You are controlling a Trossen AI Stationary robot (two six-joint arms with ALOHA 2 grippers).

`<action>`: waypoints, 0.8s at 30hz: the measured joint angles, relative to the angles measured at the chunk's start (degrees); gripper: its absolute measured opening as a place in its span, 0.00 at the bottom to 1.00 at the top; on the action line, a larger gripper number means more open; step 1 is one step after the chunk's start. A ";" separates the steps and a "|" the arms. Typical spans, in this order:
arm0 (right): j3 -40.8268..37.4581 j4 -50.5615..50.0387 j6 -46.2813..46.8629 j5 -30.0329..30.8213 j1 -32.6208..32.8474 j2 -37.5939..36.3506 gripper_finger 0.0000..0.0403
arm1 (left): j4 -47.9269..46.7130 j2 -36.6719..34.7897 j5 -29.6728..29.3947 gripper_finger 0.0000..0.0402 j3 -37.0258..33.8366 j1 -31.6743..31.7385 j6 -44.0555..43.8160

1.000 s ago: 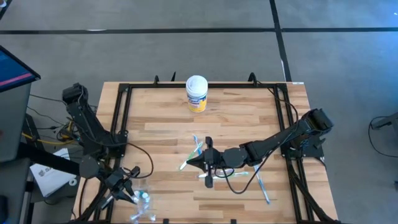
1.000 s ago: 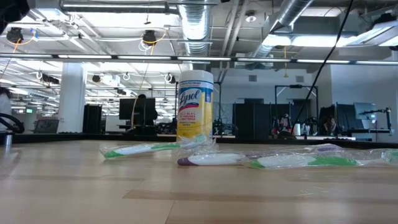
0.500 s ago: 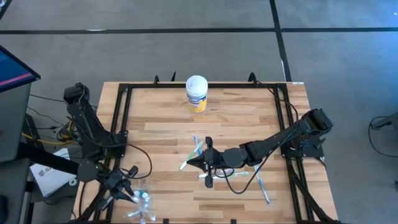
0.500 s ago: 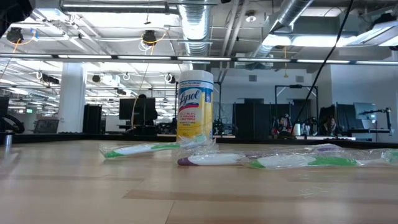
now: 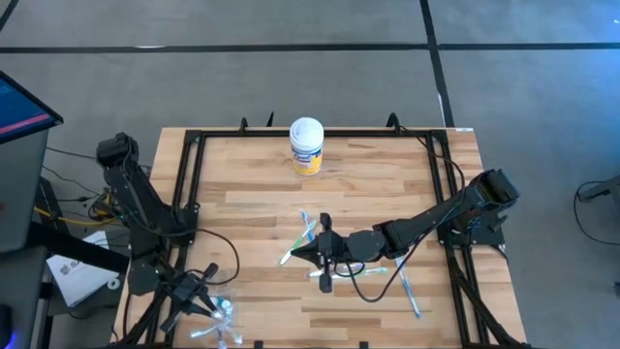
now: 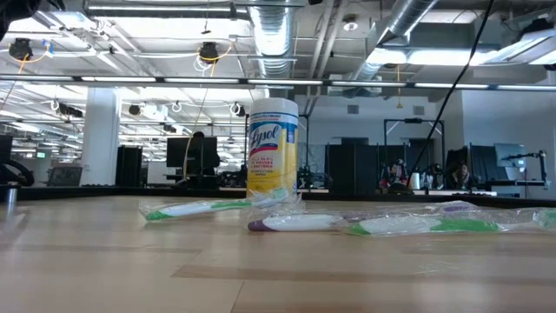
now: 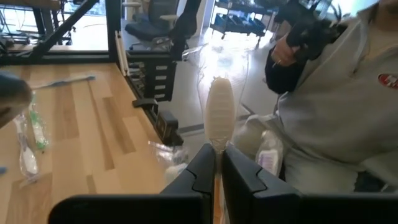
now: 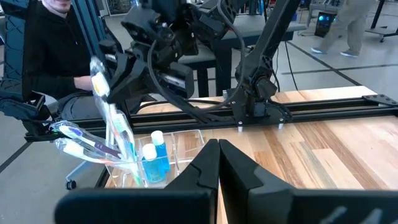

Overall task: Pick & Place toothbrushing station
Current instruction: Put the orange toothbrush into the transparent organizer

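Note:
My left gripper (image 7: 219,152) is at the table's near left corner (image 5: 205,299), shut on a wrapped toothbrush (image 7: 219,112) above a clear container (image 8: 181,138). That container (image 5: 221,322) holds several toothbrushes (image 8: 84,144) and white-capped blue bottles. More toothbrushes lie flat on the table's middle (image 5: 308,233) and right (image 5: 409,289), also seen in the low view (image 6: 295,223). My right gripper (image 5: 294,255) hovers shut over the middle of the table (image 8: 217,148), holding nothing. My left gripper pinches the wrapped toothbrush between its two fingers just below the white head (image 7: 217,142), which sticks out past the fingertips. The brush slants down from the gripper, and its green lower part (image 8: 126,142) reaches toward the clear container. Whether it rests there I cannot tell.
A Lysol wipes canister (image 5: 306,145) stands at the table's far middle (image 6: 273,148). A black frame rail (image 5: 189,184) runs around the tabletop. A person in a grey top (image 7: 336,106) sits just off the near left corner.
My left gripper has sunk a little, rolling slightly, with the toothbrush still in it. My right gripper has kept still.

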 joint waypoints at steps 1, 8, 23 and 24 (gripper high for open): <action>0.00 0.00 0.00 0.00 0.00 0.00 0.00 | 0.05 0.54 -0.01 0.01 0.00 0.00 -0.01; 0.00 -0.06 -0.02 0.00 0.00 0.00 0.00 | 0.23 3.46 -0.28 0.01 0.00 0.00 -1.04; 0.00 -0.26 -0.07 0.00 -0.07 0.00 0.00 | 1.65 9.11 -0.37 0.01 0.00 0.22 -4.39; 0.00 -0.26 -0.08 0.00 -0.07 0.00 0.00 | 1.69 9.28 -0.44 0.02 0.00 0.22 -4.43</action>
